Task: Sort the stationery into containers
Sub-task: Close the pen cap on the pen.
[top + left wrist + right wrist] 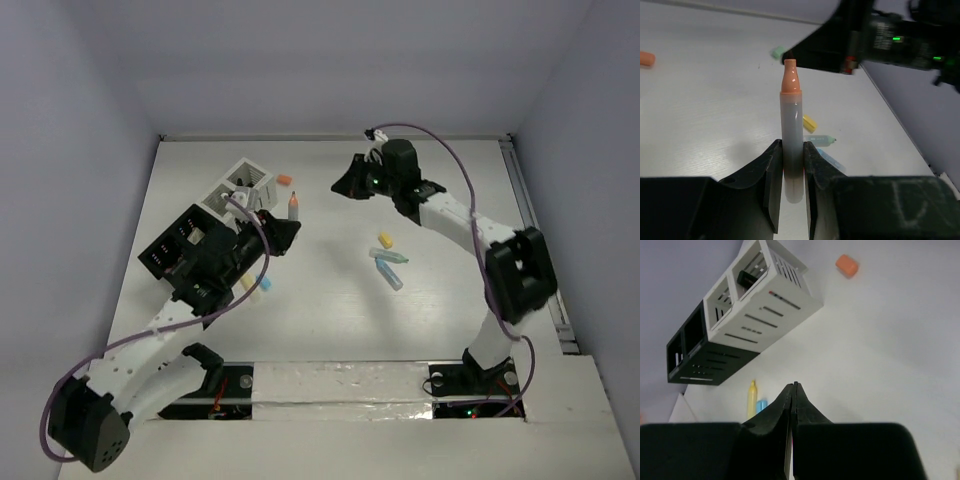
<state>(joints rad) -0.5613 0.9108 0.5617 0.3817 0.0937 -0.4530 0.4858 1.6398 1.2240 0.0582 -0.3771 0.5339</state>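
Table [330, 325] lies white under both arms. Up in its far-left corner sit the two boxes. The white container [765, 305] has two cells, and the black container [700, 357] is butted end to end against it. A black piece [747, 278] lies in the white container's cell farther from the black one.

Over to the left gripper [792, 150], just beside those boxes on the side toward mid-table. Its fingers [771, 172] are clamped on the lower barrel of a grey marker [791, 125] with an orange cap. The marker stands straight out between the pads, cap pointing toward the far edge.

The right gripper [792, 390] hangs over the far middle of the table, well apart from the boxes. Its fingers are pressed flat together, and I can't make out anything between them.

Now the loose bits. An orange block [284, 180] rests just beside the white container. At mid-table a yellow block [809, 123], a pale green marker [820, 140] and a blue marker [832, 161] lie close together. Near the black container a yellow stick [752, 400] lies beside a blue piece [761, 405].
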